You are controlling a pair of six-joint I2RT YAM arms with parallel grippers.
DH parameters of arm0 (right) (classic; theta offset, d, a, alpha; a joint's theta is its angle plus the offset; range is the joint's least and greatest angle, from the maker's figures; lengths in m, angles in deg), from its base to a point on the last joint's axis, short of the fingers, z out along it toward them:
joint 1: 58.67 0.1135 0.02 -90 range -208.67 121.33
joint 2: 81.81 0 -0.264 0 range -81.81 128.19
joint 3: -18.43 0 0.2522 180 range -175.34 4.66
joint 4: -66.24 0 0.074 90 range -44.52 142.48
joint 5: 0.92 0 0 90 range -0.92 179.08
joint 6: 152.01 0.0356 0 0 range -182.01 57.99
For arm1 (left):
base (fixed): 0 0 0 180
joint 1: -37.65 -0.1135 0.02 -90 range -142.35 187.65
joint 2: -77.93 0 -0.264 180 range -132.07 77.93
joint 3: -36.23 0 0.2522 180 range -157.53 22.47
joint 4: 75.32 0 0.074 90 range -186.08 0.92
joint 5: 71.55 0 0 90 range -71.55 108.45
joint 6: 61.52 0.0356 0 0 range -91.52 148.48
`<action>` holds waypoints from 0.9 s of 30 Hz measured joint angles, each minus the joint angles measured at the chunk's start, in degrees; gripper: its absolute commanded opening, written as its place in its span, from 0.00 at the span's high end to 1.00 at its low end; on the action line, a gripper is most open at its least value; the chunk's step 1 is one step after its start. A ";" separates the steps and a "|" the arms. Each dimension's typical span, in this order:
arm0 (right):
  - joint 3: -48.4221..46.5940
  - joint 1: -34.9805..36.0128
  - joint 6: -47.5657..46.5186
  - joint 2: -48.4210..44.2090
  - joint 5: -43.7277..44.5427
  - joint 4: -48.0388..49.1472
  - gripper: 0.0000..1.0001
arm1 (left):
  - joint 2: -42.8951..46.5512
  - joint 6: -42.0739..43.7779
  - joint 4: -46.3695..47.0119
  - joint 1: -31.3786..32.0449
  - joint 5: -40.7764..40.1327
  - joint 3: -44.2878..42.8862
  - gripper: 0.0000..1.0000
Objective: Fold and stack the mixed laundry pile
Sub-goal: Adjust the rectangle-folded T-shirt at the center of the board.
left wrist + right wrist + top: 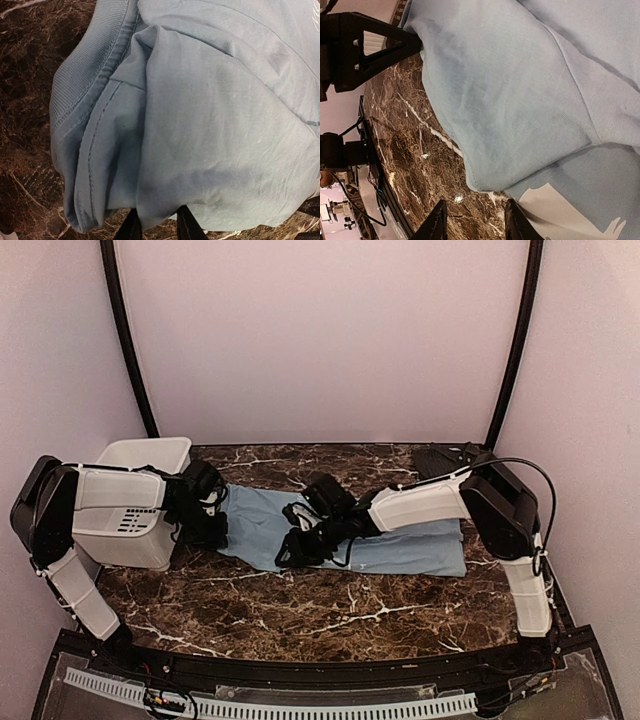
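The light blue T-shirt [400, 545] lies spread across the middle of the marble table. Its ribbed collar [80, 85] and folded layers fill the left wrist view. My left gripper [157, 220] is at the shirt's left edge [212, 532], fingers [131, 227] a little apart with a lobe of blue cloth between them; whether they pinch it does not show. My right gripper [472, 215] stands open at the shirt's front edge [290, 550], bare marble between its fingers and a sleeve hem [485, 185] just ahead. A dark heap [445, 460] at the back right looks like the black shirt.
A white plastic bin [140, 455] stands at the left, right behind the left arm. Brown marble table [300, 620] runs bare along the front. Pale walls close in on both sides. The shirt carries a white print [560, 210] beside the right fingers.
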 measured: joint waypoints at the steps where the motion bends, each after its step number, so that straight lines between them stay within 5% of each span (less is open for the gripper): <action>1: -0.11 0.17 0.33 0.24 0.15 -0.20 0.65 | 0.00 0.00 0.04 0.00 0.00 0.00 0.76; 14: -1.92 2.38 3.76 3.10 2.05 0.00 0.66 | 0.00 -0.04 0.15 0.00 0.00 0.20 0.68; 22: -3.04 2.38 5.44 4.61 5.11 1.42 1.00 | 0.11 -0.31 0.57 0.00 0.09 1.22 0.68; 27: -2.32 2.38 5.81 4.63 6.16 2.34 1.00 | 1.01 -0.68 1.88 0.00 0.83 3.39 0.69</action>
